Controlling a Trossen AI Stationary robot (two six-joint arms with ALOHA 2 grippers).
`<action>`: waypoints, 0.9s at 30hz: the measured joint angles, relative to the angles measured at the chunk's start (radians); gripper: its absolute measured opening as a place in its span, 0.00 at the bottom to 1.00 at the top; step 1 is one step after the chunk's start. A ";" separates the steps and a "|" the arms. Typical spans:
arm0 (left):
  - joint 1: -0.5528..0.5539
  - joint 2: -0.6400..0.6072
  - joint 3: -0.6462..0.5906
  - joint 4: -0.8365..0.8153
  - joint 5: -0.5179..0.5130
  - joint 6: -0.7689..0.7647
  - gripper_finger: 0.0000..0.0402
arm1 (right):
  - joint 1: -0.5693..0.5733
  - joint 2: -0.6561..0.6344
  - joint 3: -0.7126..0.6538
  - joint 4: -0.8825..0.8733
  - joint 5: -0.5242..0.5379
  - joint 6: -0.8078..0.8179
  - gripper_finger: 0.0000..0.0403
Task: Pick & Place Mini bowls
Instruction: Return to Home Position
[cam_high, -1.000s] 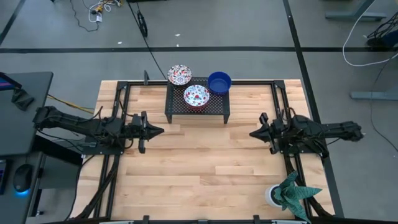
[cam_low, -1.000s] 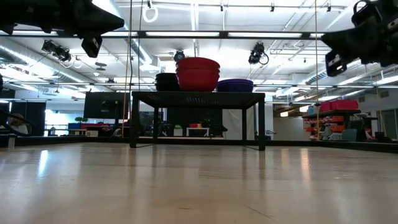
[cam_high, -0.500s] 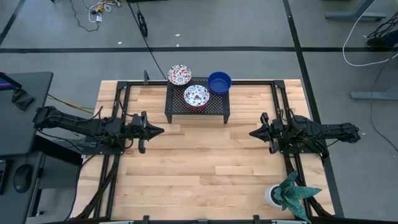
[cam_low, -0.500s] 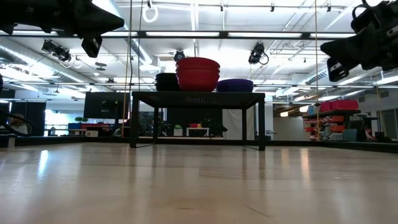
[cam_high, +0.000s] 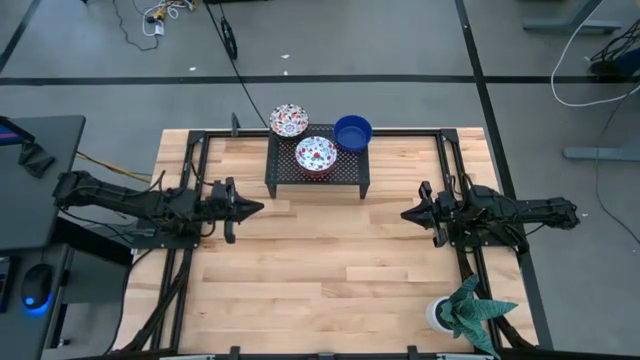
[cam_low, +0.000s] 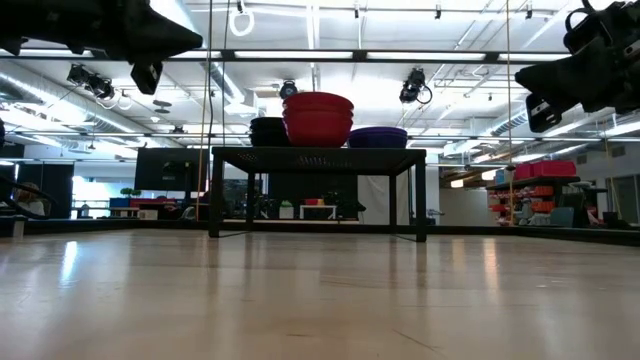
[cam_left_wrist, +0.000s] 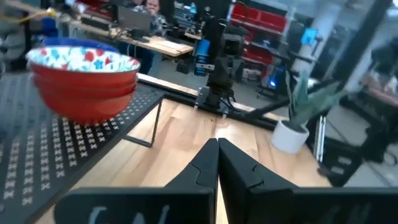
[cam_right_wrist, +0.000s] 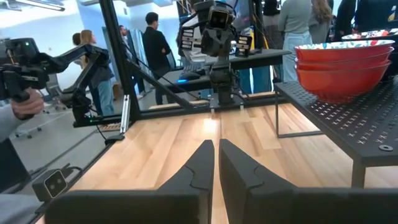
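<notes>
Mini bowls (cam_high: 316, 154) in three stacks on black mesh shelf (cam_high: 285, 168), far middle of table (cam_high: 330, 270): two floral, one blue. Left gripper (cam_high: 254, 210), right gripper (cam_high: 408, 214) closed, empty, at side edges. Bare wood between them; potted plant (cam_high: 465, 312) at near right corner.

A grey floor (cam_high: 400, 40) crossed by dark tape lines (cam_high: 300, 78) lay around the wooden table (cam_high: 330, 260). Loose cables (cam_high: 160, 15) trailed on it beyond the table's far left corner, and a white cable (cam_high: 556, 85) looped past the far right corner. A dark desk (cam_high: 45, 150) stood off the table's left edge. Overhead, long strip lights (cam_low: 300, 55) ran under an open ceiling of pipes (cam_low: 470, 30). Red storage bins (cam_low: 545, 170) sat on shelving farther back, and several people (cam_right_wrist: 155, 46) stood in the room beyond.
</notes>
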 joint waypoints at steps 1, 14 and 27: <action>-0.002 0.000 0.000 0.001 0.009 0.033 0.03 | 0.000 0.000 0.000 0.000 0.000 0.000 0.07; 0.000 -0.118 0.001 -0.107 0.096 0.140 0.01 | 0.037 -0.009 0.001 0.003 0.000 0.000 0.07; 0.000 -0.439 -0.090 -0.215 0.108 0.212 0.01 | 0.037 0.000 0.001 0.002 0.002 0.000 0.07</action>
